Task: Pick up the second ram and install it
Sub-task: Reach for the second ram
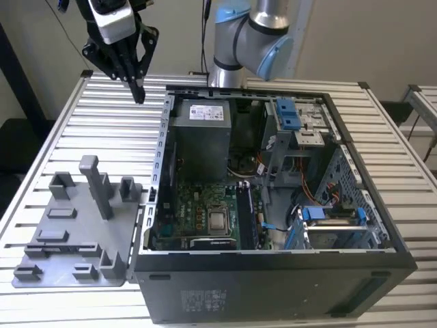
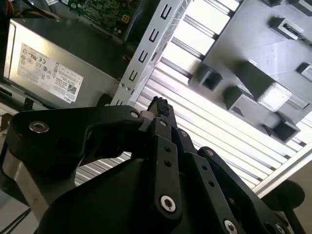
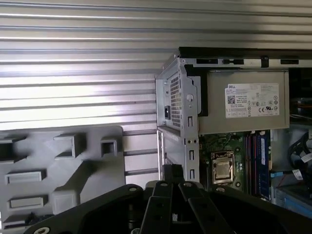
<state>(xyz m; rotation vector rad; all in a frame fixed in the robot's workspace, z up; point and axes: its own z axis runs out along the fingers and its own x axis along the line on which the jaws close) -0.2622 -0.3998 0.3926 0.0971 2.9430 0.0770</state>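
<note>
Slatted table (image 3: 73, 87) carries grey tray (image 3: 58, 165), partly hidden behind gripper (image 3: 171, 171), pressed together.

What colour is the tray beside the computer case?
The tray is plain grey, best seen in the exterior view.

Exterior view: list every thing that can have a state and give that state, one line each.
Pincer: shut, nothing seen in it, hanging above the table.
Computer case: lying on its side, side panel off, inside exposed.
Grey tray: flat on the table beside the case, posts upright.
Processor: seated on the board, no cooler over it.
</note>
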